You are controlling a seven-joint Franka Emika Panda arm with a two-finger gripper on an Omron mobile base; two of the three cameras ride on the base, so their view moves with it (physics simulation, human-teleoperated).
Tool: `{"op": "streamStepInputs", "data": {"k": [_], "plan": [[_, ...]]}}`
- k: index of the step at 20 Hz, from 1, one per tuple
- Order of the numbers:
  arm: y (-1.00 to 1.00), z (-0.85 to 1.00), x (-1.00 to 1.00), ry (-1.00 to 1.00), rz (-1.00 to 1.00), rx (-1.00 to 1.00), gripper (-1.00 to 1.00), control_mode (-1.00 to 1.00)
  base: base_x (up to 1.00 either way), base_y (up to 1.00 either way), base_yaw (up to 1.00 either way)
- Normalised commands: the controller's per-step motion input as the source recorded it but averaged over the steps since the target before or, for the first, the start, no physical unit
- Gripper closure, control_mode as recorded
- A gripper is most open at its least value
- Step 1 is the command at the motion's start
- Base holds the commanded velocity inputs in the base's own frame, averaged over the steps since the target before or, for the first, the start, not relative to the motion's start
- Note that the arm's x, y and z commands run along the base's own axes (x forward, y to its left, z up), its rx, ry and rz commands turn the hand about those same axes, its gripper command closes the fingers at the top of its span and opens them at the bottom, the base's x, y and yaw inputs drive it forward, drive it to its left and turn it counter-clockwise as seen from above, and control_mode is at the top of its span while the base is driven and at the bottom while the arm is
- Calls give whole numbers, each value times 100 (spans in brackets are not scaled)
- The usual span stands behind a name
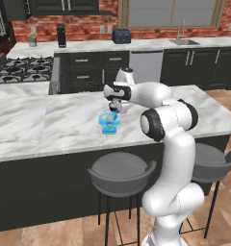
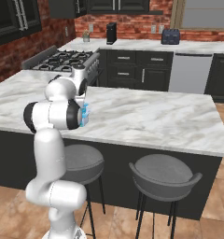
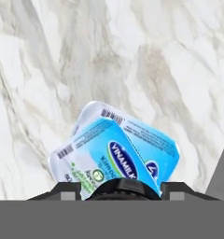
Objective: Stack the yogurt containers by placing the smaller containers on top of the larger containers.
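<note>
Overhead, the hand view is looking straight down on two stacked tubs: a wide squarish light-blue tub (image 3: 153, 144) is lying on the marble bench (image 3: 132, 56), and a second blue-labelled tub (image 3: 104, 156) is sitting on it, turned askew so the corners are not lining up. A dark rounded shape is peeking up at the bottom edge between the two finger tips, too cut off to tell what it is. From the left base view the stack (image 1: 109, 122) is reading as a small blue pile near the bench's front edge, with the tool (image 1: 115, 107) hanging just above it; from the right base view the arm's elbow is covering most of it, leaving a sliver of blue (image 2: 85, 113).

The arm is folding forward, elbow out, wrist pointing down. The tool's fingers are standing partly apart; whether they are holding anything, I cannot tell.

Two grey stools (image 1: 120, 174) are standing under the bench edge.
</note>
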Motion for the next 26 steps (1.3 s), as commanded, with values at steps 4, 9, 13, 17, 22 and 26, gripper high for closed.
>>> {"op": "streamStepInputs", "data": {"k": [4,9,13,17,22,26], "plan": [[0,-9,14,-1,0,0,100,-100,0,0,0],[0,-8,13,0,0,0,100,-100,0,0,0],[1,-12,18,0,0,0,100,-100,0,0,0],[1,-11,16,0,0,0,100,-100,0,0,0],[3,-10,12,0,0,0,100,-100,0,0,0],[20,-1,0,-5,0,0,-100,-100,0,0,0]]}}
